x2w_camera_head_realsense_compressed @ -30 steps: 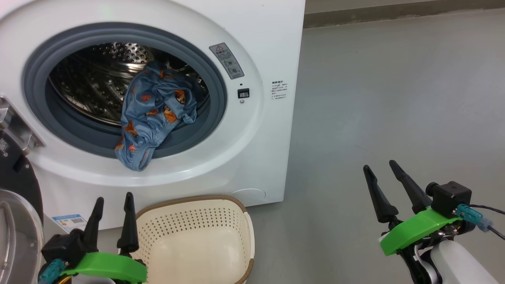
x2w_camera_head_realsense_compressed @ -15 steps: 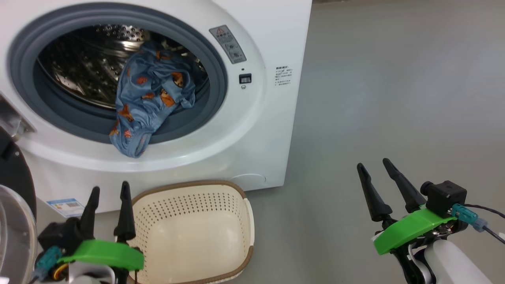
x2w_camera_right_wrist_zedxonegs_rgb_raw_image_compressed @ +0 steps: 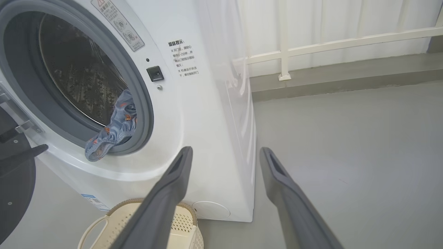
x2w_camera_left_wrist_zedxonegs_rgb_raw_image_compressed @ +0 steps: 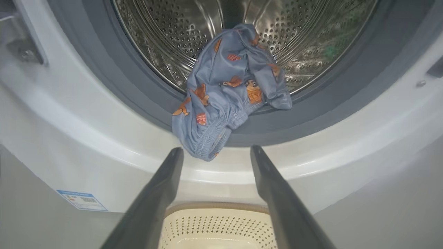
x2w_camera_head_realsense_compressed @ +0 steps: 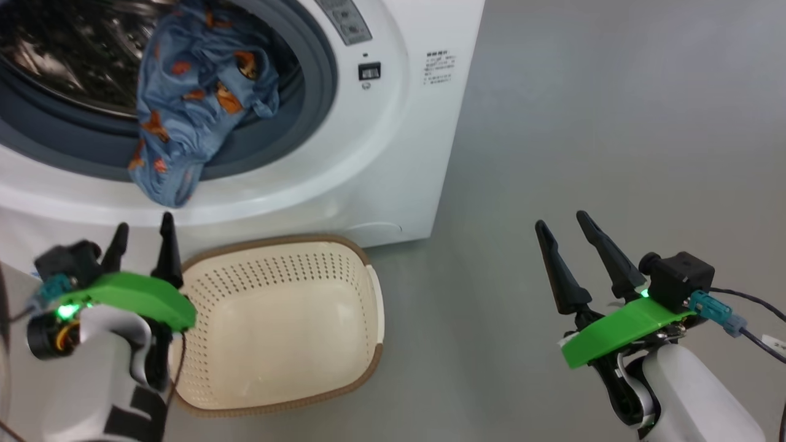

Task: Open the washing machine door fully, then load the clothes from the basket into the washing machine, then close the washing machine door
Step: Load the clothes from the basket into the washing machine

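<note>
The big white front-loading washing machine point(x2w_camera_head_realsense_compressed: 393, 153) stands on the grey floor point(x2w_camera_head_realsense_compressed: 602, 135) with its mouth uncovered. Its large round door with a glossy black rim point(x2w_camera_right_wrist_zedxonegs_rgb_raw_image_compressed: 14, 193) is swung out at the left of the opening, at the left edge of the right wrist view. A small blue garment with orange cartoon prints point(x2w_camera_head_realsense_compressed: 184, 104) lies across the lower lip of the opening. Its upper part rests in the perforated steel drum point(x2w_camera_left_wrist_zedxonegs_rgb_raw_image_compressed: 166, 41), while its gathered hem drapes over the grey rubber ring point(x2w_camera_left_wrist_zedxonegs_rgb_raw_image_compressed: 311, 114) and hangs onto the white front rim. The small rectangular cream plastic basket with perforated sides and a brown woven-look rim point(x2w_camera_head_realsense_compressed: 270, 240) sits on the floor just in front of the machine, below the opening, its bare cream bottom showing. The left claw point(x2w_camera_head_realsense_compressed: 143, 222) hovers by the basket's left edge, its two dark fingers spread wide and holding nothing, pointing up toward the hanging hem, which is near the fingertips but apart from them. The right claw point(x2w_camera_head_realsense_compressed: 560, 219) hangs over bare floor well to the right of machine and basket, fingers likewise wide apart and holding nothing. A blue label sticker point(x2w_camera_left_wrist_zedxonegs_rgb_raw_image_compressed: 81, 200) shows low on the machine's front.
</note>
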### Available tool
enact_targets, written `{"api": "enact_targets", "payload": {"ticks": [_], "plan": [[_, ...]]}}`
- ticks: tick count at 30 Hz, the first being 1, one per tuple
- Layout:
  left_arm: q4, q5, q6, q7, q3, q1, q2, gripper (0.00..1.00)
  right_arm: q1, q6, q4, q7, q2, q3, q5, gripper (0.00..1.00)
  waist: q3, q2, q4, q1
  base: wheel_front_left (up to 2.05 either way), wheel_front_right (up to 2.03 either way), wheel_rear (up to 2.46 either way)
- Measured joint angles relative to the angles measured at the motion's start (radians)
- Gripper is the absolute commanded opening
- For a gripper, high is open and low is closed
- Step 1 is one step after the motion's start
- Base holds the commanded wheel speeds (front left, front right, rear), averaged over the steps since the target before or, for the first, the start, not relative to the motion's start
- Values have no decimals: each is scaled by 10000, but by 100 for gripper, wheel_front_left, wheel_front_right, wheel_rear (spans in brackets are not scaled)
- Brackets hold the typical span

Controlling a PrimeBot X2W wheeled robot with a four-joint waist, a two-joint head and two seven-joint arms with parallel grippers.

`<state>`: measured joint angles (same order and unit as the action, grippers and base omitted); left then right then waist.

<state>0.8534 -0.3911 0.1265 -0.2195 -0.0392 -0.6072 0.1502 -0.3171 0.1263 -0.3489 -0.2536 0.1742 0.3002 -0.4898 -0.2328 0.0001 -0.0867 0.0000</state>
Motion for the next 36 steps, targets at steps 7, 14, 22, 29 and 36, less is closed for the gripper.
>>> {"api": "enact_targets", "payload": {"ticks": [7,14,22,29,36], "plan": [[2036,-384,4,314,151,-1680,291,100,-265,0,255,-2,-274,48,288,100,-857,0,-322,0,0,0,0],[3150,-752,19,428,219,-2779,606,100,-494,0,422,-2,-441,-127,493,100,-1593,0,-699,0,0,0,0],[3839,-1026,21,276,253,-3493,938,100,-496,0,545,-2,-554,-161,537,100,-2180,0,-1025,0,0,0,0],[4105,-1198,17,-8,447,-3922,1191,100,-718,0,583,-2,-619,-201,594,100,-2505,0,-1186,0,0,0,0],[4031,-1147,17,-286,293,-4086,1227,0,-724,0,579,-2,-621,-265,594,100,-2627,0,-1180,0,0,0,0]]}}
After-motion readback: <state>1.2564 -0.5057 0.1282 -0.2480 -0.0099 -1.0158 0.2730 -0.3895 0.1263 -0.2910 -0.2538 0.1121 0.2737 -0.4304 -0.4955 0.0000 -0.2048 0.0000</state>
